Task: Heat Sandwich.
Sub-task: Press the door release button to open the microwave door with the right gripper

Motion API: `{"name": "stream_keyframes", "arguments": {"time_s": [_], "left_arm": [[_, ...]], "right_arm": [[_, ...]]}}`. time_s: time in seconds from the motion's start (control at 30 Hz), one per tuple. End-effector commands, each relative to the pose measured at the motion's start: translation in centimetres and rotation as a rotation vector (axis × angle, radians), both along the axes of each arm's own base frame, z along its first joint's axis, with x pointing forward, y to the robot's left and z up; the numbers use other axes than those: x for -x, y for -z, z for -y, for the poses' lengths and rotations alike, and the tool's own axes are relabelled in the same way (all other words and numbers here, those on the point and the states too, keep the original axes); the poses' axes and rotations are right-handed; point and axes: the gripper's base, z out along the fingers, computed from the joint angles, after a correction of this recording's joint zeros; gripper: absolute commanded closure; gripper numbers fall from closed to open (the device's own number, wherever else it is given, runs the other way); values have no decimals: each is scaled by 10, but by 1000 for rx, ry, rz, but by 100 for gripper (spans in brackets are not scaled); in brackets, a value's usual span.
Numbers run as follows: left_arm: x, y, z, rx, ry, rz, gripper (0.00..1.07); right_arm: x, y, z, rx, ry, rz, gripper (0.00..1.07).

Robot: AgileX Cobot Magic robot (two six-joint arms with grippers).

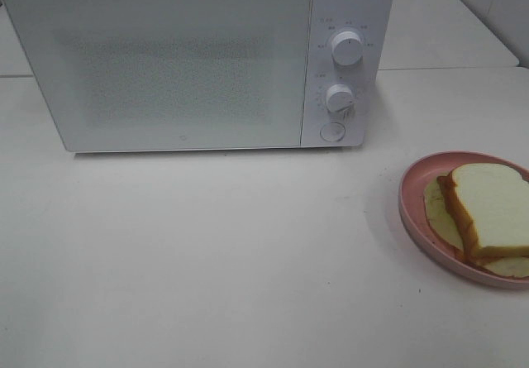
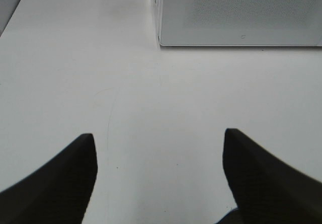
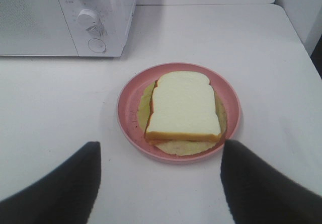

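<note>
The sandwich [image 1: 489, 208], white bread with a tan-orange crust and pale filling showing around it, lies on a round pink plate [image 1: 413, 193] at the table's right edge. In the right wrist view the sandwich [image 3: 184, 106] sits just beyond my right gripper [image 3: 160, 156], whose dark fingers stand wide apart and hold nothing. A white microwave [image 1: 190, 58] stands at the back with its door closed. My left gripper [image 2: 160, 143] is open over bare table, with the microwave's front corner [image 2: 161, 30] ahead of it. Neither gripper shows in the exterior high view.
Two round knobs [image 1: 346, 47] and a round button [image 1: 332, 131] sit on the microwave's right panel. The white table [image 1: 207, 252] spreads in front of the microwave. A seam to a second table runs behind it.
</note>
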Motion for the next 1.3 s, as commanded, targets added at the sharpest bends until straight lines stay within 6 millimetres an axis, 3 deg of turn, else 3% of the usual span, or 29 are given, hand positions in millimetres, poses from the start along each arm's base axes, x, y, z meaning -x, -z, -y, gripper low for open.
{"name": "stream_keyframes", "arguments": {"time_s": [0.03,0.13,0.3,1.0,1.13,1.3], "left_arm": [[3,0,0,5,3,34,40],[3,0,0,5,3,34,40],[3,0,0,5,3,34,40],[3,0,0,5,3,34,40],[3,0,0,5,3,34,40],[3,0,0,5,3,34,40]], "right_arm": [[3,0,1,15,1,27,41],[4,-7,1,12,1,75,41],[-6,-32,4,50,26,321,41],[-91,-49,-2,107,2,306,42],[-110,-51,-5,105,-12,322,46],[-129,-50,-8,101,-23,344,64]]}}
